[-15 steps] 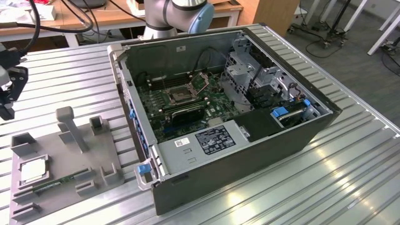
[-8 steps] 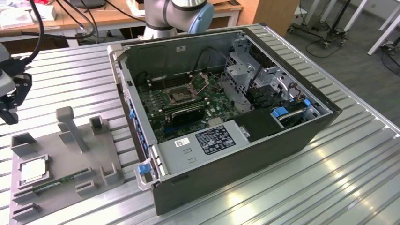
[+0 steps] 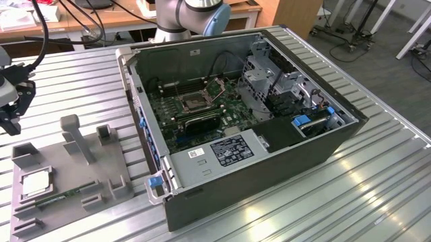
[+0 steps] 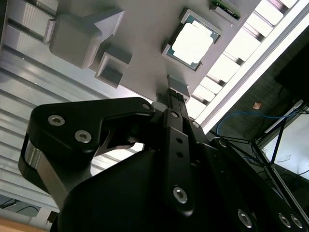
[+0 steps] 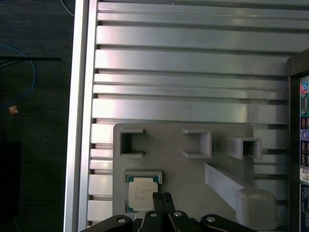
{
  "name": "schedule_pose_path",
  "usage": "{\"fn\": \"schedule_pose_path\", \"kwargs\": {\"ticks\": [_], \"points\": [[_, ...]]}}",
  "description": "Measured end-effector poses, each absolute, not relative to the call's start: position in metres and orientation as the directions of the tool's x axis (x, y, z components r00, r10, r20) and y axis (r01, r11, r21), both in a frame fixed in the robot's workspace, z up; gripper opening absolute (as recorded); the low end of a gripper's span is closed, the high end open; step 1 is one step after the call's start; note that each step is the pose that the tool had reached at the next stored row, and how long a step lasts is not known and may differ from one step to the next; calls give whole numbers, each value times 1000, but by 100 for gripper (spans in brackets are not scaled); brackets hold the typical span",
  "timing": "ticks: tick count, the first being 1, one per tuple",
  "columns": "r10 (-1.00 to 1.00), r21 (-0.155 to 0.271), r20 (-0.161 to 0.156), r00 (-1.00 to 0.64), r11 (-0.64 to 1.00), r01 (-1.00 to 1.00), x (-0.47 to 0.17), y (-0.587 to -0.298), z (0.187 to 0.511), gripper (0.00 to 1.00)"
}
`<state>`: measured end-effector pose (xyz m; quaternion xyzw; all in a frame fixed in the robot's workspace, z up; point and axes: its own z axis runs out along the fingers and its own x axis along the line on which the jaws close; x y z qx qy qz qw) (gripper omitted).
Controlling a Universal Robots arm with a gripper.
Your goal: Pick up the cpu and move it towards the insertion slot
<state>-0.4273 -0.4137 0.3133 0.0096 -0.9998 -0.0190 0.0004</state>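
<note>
The cpu [image 3: 37, 184], a flat square chip with a silvery top, lies in a shallow recess of the grey fixture [image 3: 101, 166] at the exterior view's left. It also appears in both wrist views as the cpu [image 5: 141, 192] [image 4: 193, 42]. My gripper [image 3: 9, 128] hangs well above the table, over the fixture's left end, roughly above the chip. In both wrist views the gripper [image 5: 162, 197] [image 4: 174, 94] has its two thin fingers pressed together, shut on nothing. The insertion slot [image 3: 195, 103], a square socket with a metal frame, sits on the motherboard inside the open computer case [image 3: 269, 166].
A long green memory stick [image 3: 64, 195] lies on the fixture near the cpu. Tall grey posts [image 3: 77, 138] rise from the fixture. The ribbed metal table [image 3: 377, 186] ends at an edge [image 5: 79, 121], with dark floor and a blue cable beyond. The arm's base [image 3: 189, 20] stands behind the case.
</note>
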Motion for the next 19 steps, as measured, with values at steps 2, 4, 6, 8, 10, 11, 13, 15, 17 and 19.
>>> {"fn": "schedule_pose_path", "kwargs": {"ticks": [2, 4, 6, 8, 10, 11, 13, 15, 17, 19], "points": [[-19, 38, 0, -1000, 999, -19, -427, -414, 313, 11], [-19, 38, 0, -1000, 999, -19, -427, -415, 313, 11], [-19, 38, 1, -1000, 999, -19, -427, -416, 313, 11], [-19, 38, 0, -1000, 999, -19, -427, -418, 313, 11], [-19, 37, 0, -1000, 999, -19, -427, -419, 313, 11], [-19, 37, 1, -1000, 999, -19, -427, -420, 313, 11], [-19, 37, 0, -1000, 999, -19, -427, -422, 313, 11], [-19, 36, 1, -1000, 999, -19, -427, -424, 313, 11], [-19, 35, 1, -1000, 999, -19, -427, -426, 313, 11], [-19, 34, 1, -1000, 999, -19, -427, -428, 313, 11]]}}
